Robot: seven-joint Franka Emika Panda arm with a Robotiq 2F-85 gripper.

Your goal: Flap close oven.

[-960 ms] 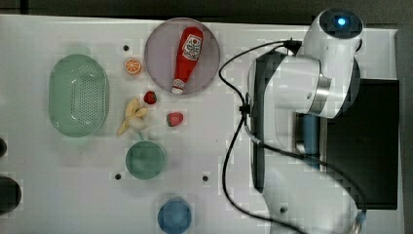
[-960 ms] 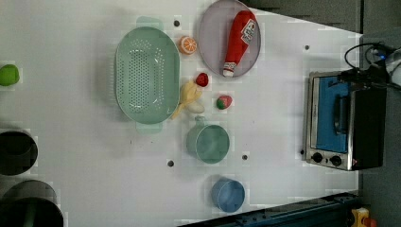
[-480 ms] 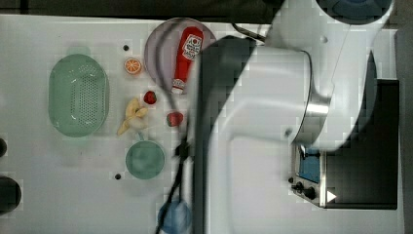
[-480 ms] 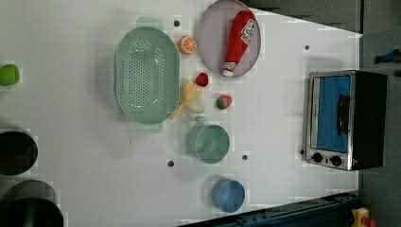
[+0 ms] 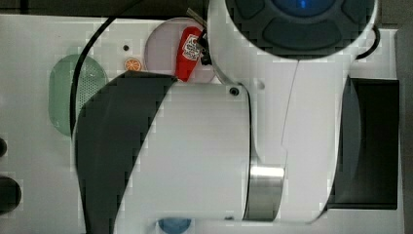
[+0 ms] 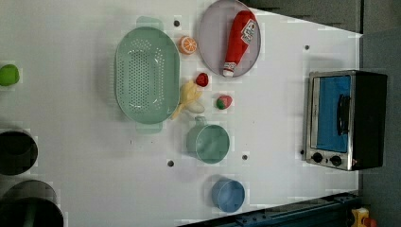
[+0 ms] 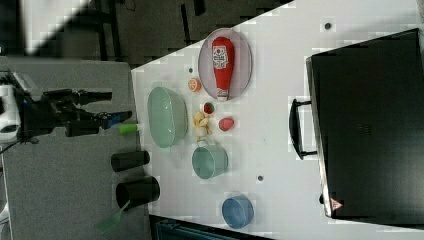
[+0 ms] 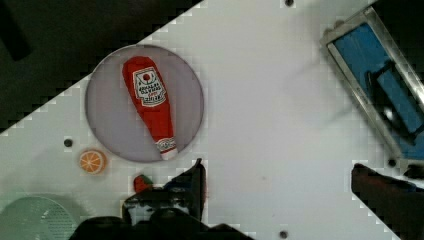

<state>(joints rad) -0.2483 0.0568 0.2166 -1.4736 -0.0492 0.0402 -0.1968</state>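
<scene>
**Oven door up, arm clear of it**

While the white robot arm [image 5: 272,126] looms large across the top view, its gripper [image 8: 280,185] appears in the wrist view with the two dark fingers [image 8: 192,182] spread wide apart and nothing between them: released, holding nothing.

Taking the large black boxy toaster oven [image 6: 347,118] with its silver front frame as the landmark: it sits at the left view's right edge of the white table [image 6: 274,94], and its blue-tinted door [image 6: 333,113] with the dark bar handle [image 6: 341,115] looks raised flush into the frame rather than hanging down. From the right view the handle stands out from the oven's front face, which fits a shut door. The round grey plate [image 6: 229,38] bearing the red ketchup bottle [image 6: 239,41] lies well apart from the oven, toward the left view's upper middle, and the green mug [image 6: 208,143] and blue cup [image 6: 228,195] are also well away from its front.

By my judgement the closing step is finished, or very nearly. Any further move calls only for keeping the open fingers off the handle and checking that the door sits fully home.
</scene>
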